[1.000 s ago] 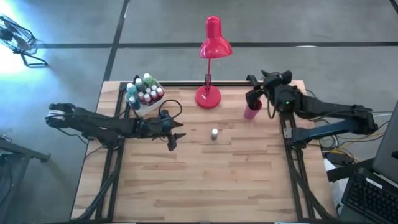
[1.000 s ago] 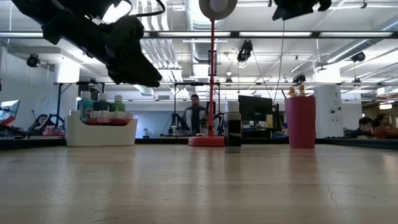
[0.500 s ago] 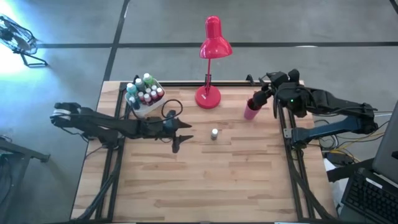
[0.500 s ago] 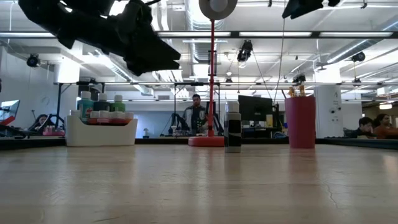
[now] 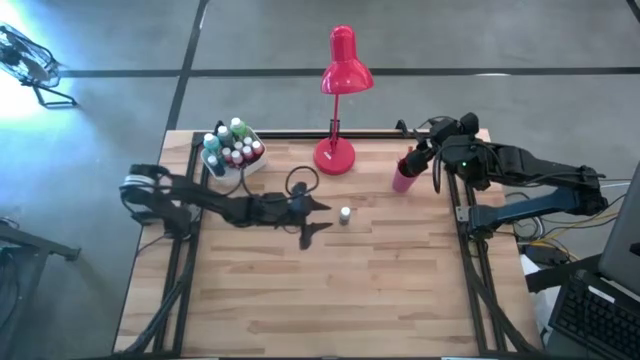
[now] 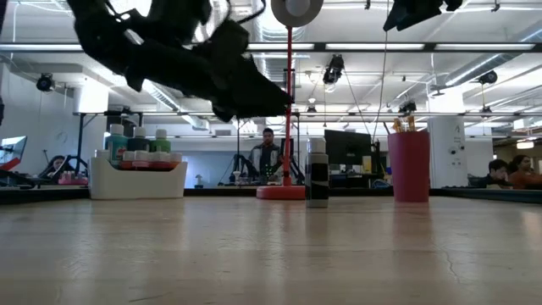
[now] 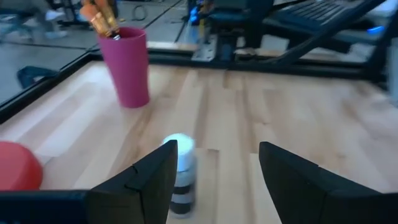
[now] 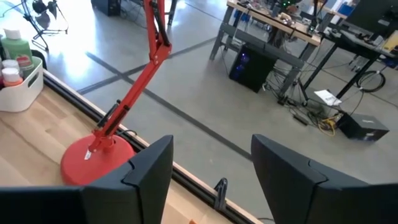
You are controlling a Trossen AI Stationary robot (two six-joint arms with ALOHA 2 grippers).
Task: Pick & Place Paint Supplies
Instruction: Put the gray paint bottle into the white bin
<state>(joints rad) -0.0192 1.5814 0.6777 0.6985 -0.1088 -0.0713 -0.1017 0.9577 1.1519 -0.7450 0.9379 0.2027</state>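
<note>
A small dark paint bottle with a white cap (image 5: 344, 214) (image 6: 317, 180) (image 7: 179, 177) stands upright on its base mid-table. My left gripper (image 5: 312, 222) (image 7: 214, 180) is open, raised off the table just left of this bottle. A white bin (image 5: 232, 152) (image 6: 138, 174) at the far left holds several white-capped bottles. A pink cup (image 5: 405, 175) (image 6: 410, 165) (image 7: 127, 65) holds wooden-handled brushes upright. My right gripper (image 5: 418, 152) (image 8: 211, 180) is open, hovering high beside the cup's right side.
A red desk lamp (image 5: 340, 100) stands on its round base (image 6: 281, 191) (image 8: 102, 152) at the far edge, between bin and cup. Bare wood lies across the near half of the table (image 5: 340, 300). People and desks show in the room behind.
My left arm has reached steadily toward the table's right, from beside the bin's near side to just left of the lone bottle, staying open and raised. My right gripper drew back slightly toward the right edge from above the pink cup. The bottle and cup have stayed put.
</note>
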